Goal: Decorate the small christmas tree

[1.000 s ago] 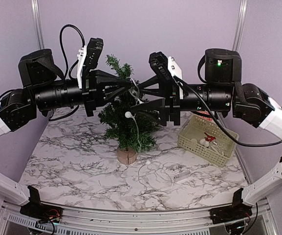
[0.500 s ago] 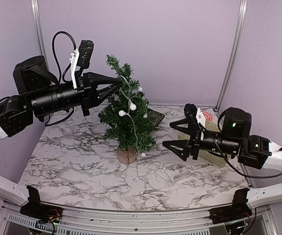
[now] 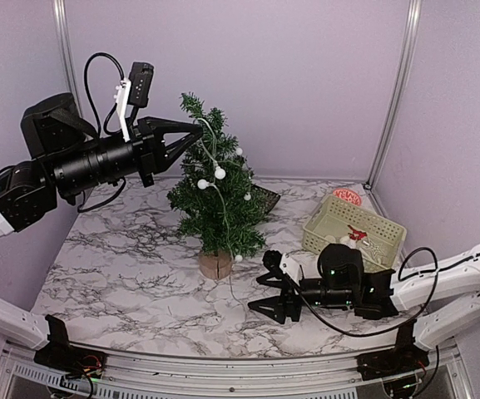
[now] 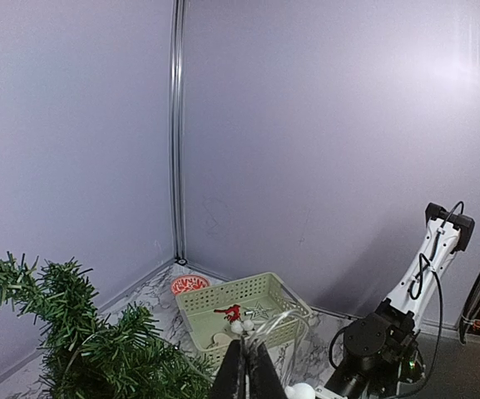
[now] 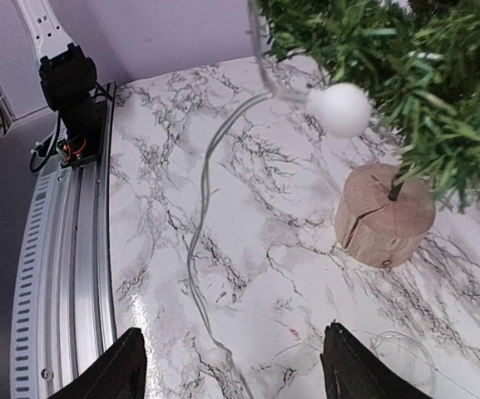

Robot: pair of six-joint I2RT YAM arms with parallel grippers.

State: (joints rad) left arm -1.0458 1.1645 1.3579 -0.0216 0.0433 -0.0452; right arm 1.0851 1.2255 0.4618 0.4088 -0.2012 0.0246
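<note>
The small christmas tree [image 3: 220,199] stands on its log-slice base [image 3: 216,264] at the table's middle back. A clear light string with white balls [image 3: 220,173] drapes over it and trails down onto the table. My left gripper [image 3: 195,131] is at the treetop, shut on a loop of the string [image 4: 288,326]; its closed fingers show in the left wrist view [image 4: 248,376]. My right gripper [image 3: 261,295] is open and empty, low over the table in front of and right of the base. In the right wrist view [image 5: 240,374] the wire [image 5: 200,249] lies between its fingers, near the base [image 5: 385,216].
A pale green basket [image 3: 354,235] with a few small ornaments stands at the right back, also in the left wrist view [image 4: 248,309]. A red-and-white disc [image 3: 348,197] lies behind it. A dark flat object [image 3: 263,198] lies behind the tree. The table's metal front rail [image 5: 56,274] is close.
My right gripper has left the string at the tree and dropped down to the table in front of the base, open. My left gripper stays shut on the string, at the same height.
</note>
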